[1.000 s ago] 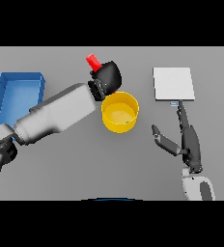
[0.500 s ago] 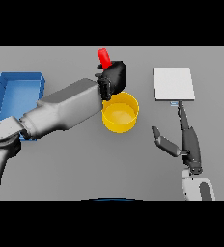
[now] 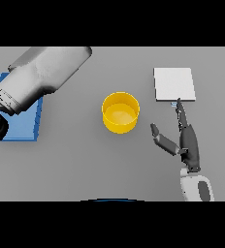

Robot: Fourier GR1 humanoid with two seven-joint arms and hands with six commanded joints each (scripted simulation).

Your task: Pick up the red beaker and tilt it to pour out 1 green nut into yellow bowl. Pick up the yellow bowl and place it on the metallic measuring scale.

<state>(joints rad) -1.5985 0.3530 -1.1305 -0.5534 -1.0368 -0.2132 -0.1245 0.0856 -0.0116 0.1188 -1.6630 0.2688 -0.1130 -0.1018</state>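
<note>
yellow bowl (image 3: 120,112) mid-table, free to grasp | right hand (image 3: 187,143) fingers straight, spread, just right of it, near scale (image 3: 174,84) | left hand out of sight, red beaker unseen

Blue tray (image 3: 18,130) at table's (image 3: 85,164) left edge — flat, partly hidden behind arm.

One head view — steeply down on the grey table (image 3: 85,169).
</note>
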